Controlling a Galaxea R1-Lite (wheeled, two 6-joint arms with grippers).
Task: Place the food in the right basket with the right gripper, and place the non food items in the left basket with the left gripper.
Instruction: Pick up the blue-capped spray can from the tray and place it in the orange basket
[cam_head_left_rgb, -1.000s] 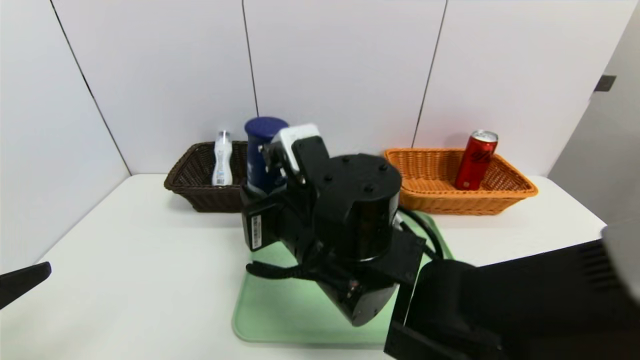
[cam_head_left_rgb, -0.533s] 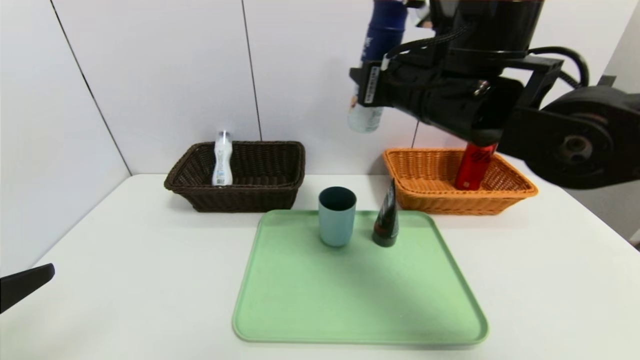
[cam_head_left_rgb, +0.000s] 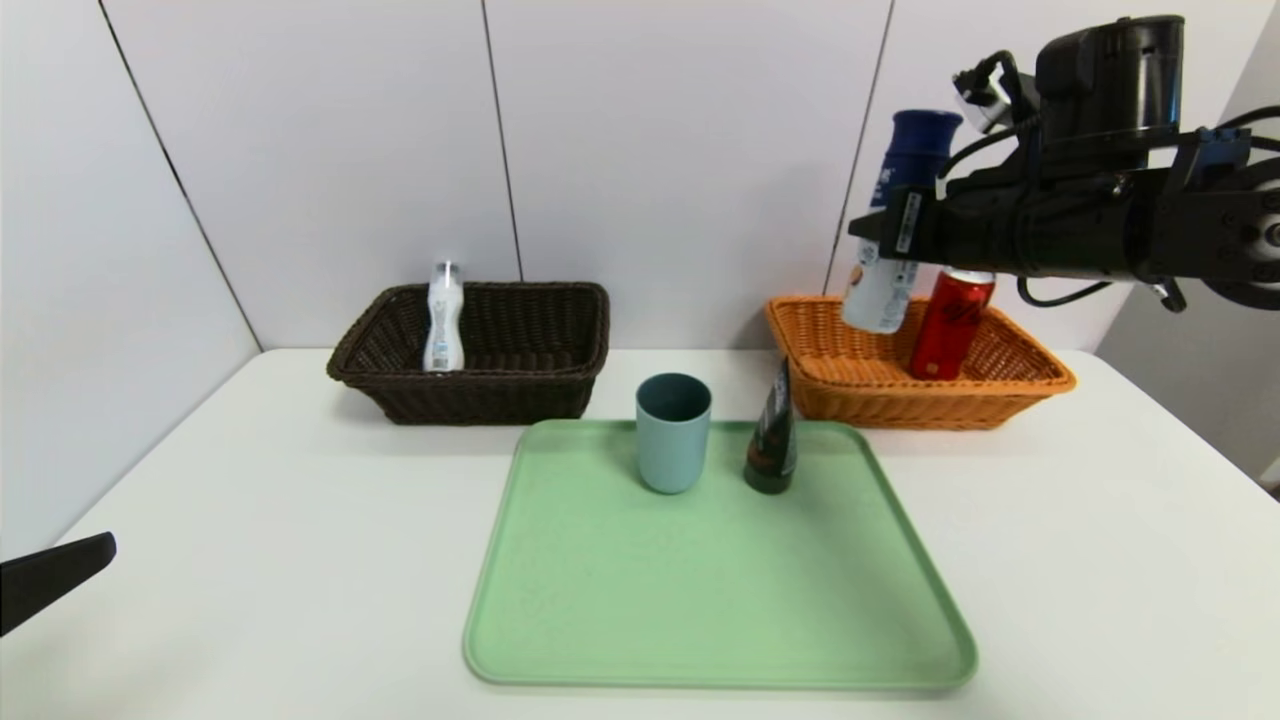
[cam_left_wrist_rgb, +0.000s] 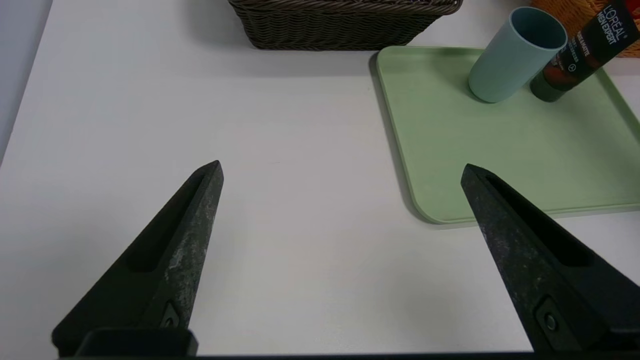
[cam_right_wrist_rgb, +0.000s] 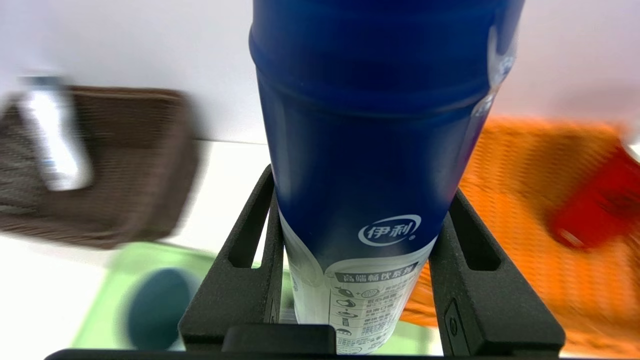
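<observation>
Right gripper (cam_right_wrist_rgb: 357, 215), fingers clamped on the blue-capped bottle (cam_head_left_rgb: 890, 240), above the orange basket (cam_head_left_rgb: 925, 405): the bottle is best lowered upright beside the red can (cam_head_left_rgb: 953, 325) before release; left gripper (cam_left_wrist_rgb: 342, 167) idle over the tabletop (cam_left_wrist_rgb: 300, 280), fingers apart.

Right gripper (cam_head_left_rgb: 885, 232) grips the blue-capped bottle (cam_head_left_rgb: 897, 225) — upright-ish, slightly tilted — over the orange basket (cam_head_left_rgb: 920, 405)

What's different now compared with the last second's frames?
The right gripper carried the blue-capped bottle rightward, from in front of the dark brown basket to above the orange basket, without letting go. The can, clear bottle, cup and tube stayed put.
</observation>
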